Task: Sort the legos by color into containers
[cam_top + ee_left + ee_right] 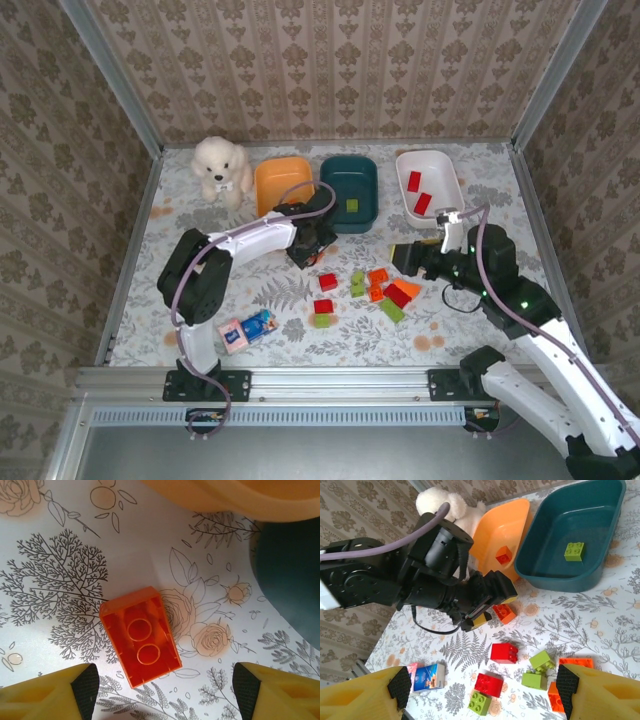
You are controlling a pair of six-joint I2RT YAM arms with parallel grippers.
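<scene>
An orange lego (pixel 140 636) lies underside up on the flowered table, just ahead of my left gripper (pixel 165 692), which is open and not touching it. From the right wrist that lego (pixel 504 613) sits by the left gripper (pixel 492 600). My right gripper (pixel 484 690) hangs open above loose legos: red (pixel 504 653), red (pixel 488 685), lime green (pixel 479 703) and green (pixel 542 660). The orange container (pixel 283 183) holds an orange lego (pixel 503 555). One green lego (pixel 574 551) lies in the teal container (pixel 349 190). In the white container (pixel 430 182) are two red legos (pixel 414 181).
A white plush dog (pixel 222 168) sits at the back left beside the orange tub. A flat pink-and-blue packet (pixel 247 329) lies near the front left edge. More loose bricks (pixel 392 292) cluster mid-table under the right gripper (pixel 402 262). Metal frame rails bound the table.
</scene>
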